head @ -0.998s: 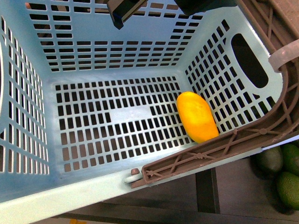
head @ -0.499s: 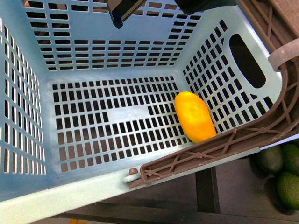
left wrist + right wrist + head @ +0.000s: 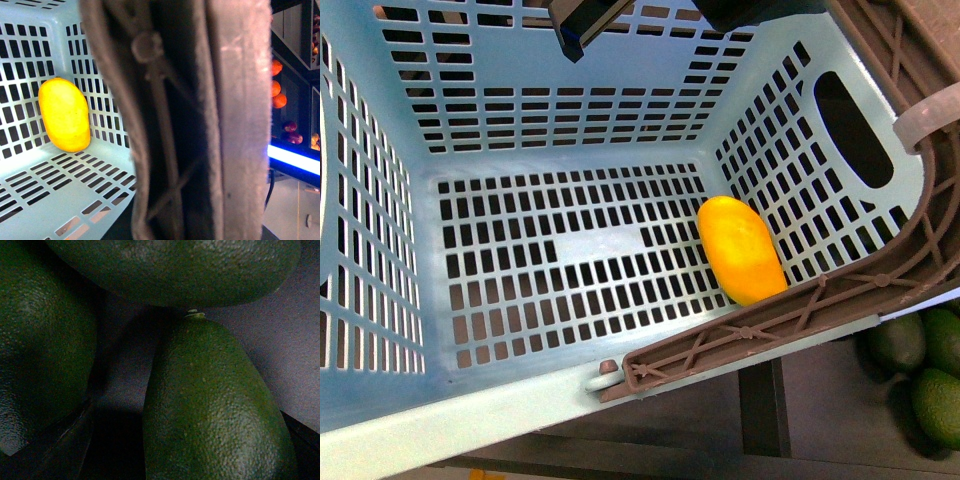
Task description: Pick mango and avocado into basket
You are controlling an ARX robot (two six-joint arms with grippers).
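The avocado (image 3: 215,405) is lying close before the right claw, stem tip pointing at another avocado (image 3: 175,265); I cannot tell the claw's opening.

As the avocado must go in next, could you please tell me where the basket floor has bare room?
The basket floor is bare from the left wall across the middle to the far wall. Only the right near corner is crowded: the mango lies there beside the right wall and the brown handle. The avocados huddle outside.

Front view down into basket (image 3: 420,432); left wrist tight behind handle (image 3: 235,125), mango (image 3: 740,250) in both; right wrist tight on avocados (image 3: 210,405).
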